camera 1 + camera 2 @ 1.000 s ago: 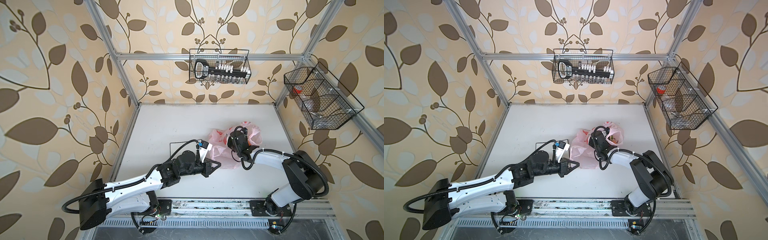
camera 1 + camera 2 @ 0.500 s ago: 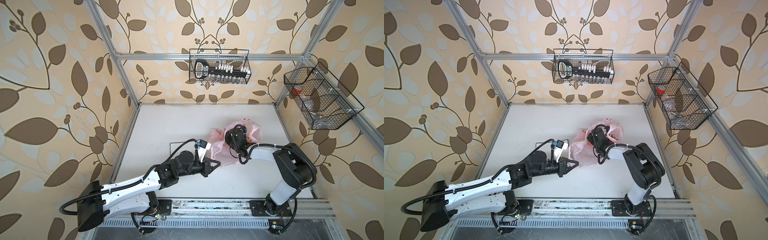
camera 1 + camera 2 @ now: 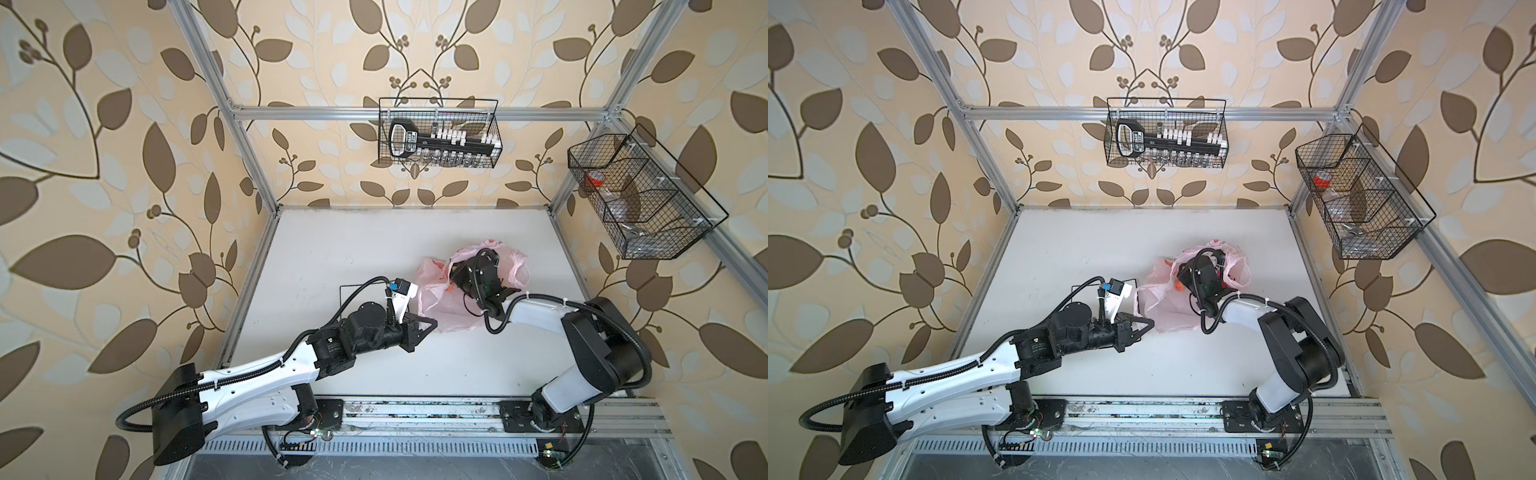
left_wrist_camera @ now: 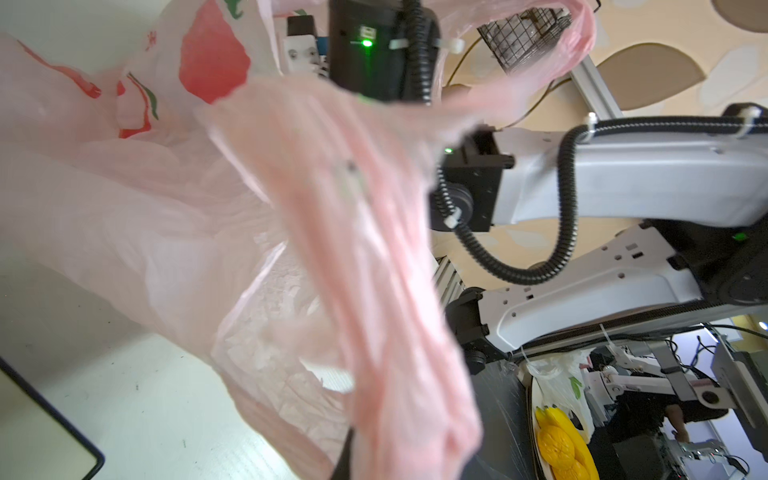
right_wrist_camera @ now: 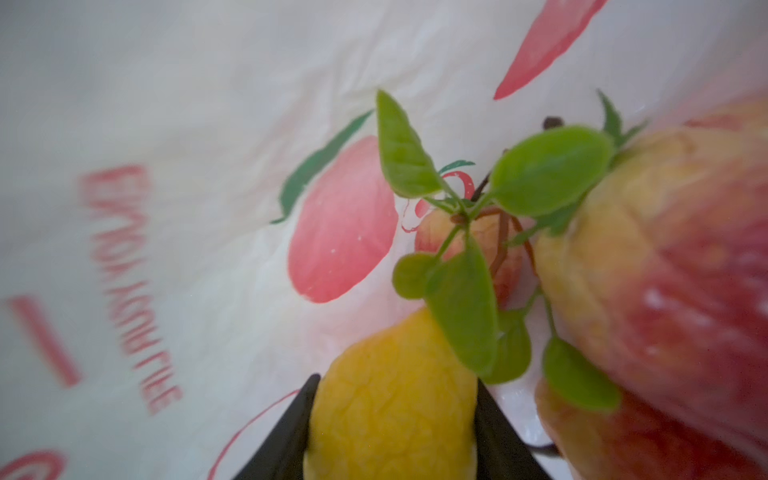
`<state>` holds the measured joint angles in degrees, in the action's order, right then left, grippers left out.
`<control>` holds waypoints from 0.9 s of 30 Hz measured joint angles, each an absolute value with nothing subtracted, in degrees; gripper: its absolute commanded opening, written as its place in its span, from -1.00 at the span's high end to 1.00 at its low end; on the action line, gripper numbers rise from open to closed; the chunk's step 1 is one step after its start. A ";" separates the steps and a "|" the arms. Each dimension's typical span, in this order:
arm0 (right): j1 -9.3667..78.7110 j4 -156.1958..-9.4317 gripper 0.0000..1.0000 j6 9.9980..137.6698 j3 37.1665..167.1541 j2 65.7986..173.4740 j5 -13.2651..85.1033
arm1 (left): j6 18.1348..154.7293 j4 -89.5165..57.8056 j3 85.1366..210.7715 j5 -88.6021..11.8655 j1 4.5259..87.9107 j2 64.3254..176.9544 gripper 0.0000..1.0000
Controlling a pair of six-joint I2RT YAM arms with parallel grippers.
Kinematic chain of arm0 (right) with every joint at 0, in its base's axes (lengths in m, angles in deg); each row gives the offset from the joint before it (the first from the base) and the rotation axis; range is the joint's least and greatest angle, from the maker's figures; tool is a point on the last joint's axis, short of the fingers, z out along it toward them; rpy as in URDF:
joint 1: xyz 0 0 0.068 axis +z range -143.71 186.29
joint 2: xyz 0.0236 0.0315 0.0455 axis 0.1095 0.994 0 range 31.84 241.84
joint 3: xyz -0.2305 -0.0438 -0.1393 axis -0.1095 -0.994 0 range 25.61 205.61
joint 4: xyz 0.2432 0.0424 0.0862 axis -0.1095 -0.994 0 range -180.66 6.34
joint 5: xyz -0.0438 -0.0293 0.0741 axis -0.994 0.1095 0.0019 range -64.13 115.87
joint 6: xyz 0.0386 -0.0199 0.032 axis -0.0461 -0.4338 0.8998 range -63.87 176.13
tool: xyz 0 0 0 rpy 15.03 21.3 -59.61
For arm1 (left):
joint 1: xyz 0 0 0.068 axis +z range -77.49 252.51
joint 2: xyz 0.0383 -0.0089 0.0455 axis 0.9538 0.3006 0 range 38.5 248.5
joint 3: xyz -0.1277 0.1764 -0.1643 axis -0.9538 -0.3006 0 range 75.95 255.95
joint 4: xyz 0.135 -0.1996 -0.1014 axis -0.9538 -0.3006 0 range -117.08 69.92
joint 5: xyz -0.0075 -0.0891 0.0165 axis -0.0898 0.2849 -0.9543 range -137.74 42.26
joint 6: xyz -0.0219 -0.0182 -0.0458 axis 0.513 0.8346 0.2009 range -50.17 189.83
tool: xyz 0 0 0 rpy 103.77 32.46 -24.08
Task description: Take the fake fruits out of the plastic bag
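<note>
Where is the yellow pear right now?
In the right wrist view, the yellow pear sits inside the plastic bag, between the jaws of the right gripper, with a red-and-yellow peach close beside it.

Worktop (image 3: 353,249) (image 3: 1079,249): flat white matte slab with aluminium profile along the left, right and far edges. Small dark specks and scuffs show close up in the left wrist view (image 4: 145,395).

Two items sit directly on it:
- plastic bag (image 3: 434,307) (image 3: 1167,311): pink, translucent and crumpled, with red peach prints. It lies right of centre, nearer the right edge than the left. Its lower part rests on the surface and its upper part is bunched up off it (image 4: 145,208).
- plate (image 3: 347,291) (image 3: 1077,291): square, white, with a thin black rim. It lies flat, just left of the bag. It's mostly hidden in both top views, so I can't tell if it touches the bag. One rounded corner shows in the left wrist view (image 4: 37,436), clear of the bag.
</note>
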<state>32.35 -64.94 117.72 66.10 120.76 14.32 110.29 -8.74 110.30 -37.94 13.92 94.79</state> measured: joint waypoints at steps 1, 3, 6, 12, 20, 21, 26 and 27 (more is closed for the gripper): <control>32.35 -64.97 0.07 117.08 65.09 119.08 14.34 | 110.32 -9.22 110.30 -38.29 13.92 94.79 1.00; 32.35 -65.18 0.07 115.73 63.21 116.04 14.56 | 110.34 -9.79 110.30 -39.25 13.92 94.81 1.00; 32.35 -66.56 0.07 113.34 60.74 111.45 15.10 | 110.47 -10.10 110.30 -40.58 13.92 94.81 1.00; 32.38 -70.63 0.07 107.66 57.16 101.70 17.44 | 110.95 -11.89 110.39 -43.69 13.92 95.64 1.00; 34.43 -77.80 0.07 101.54 56.04 91.95 21.72 | 111.63 -16.13 112.01 -46.90 13.92 98.22 1.00; 35.06 -78.80 0.07 101.00 56.02 91.21 21.99 | 111.58 -16.46 112.38 -47.25 13.92 98.22 1.00; 39.54 -84.00 0.09 98.57 56.00 87.06 22.49 | 109.75 -19.28 115.85 -48.82 15.01 98.22 1.00; 40.16 -84.81 0.09 98.31 55.98 86.42 22.49 | 109.20 -19.85 116.60 -48.80 15.69 98.22 1.00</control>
<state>40.16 -84.81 98.31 55.98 86.42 22.49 109.20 -19.85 116.60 -48.80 15.69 98.22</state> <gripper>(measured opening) 0.464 0.047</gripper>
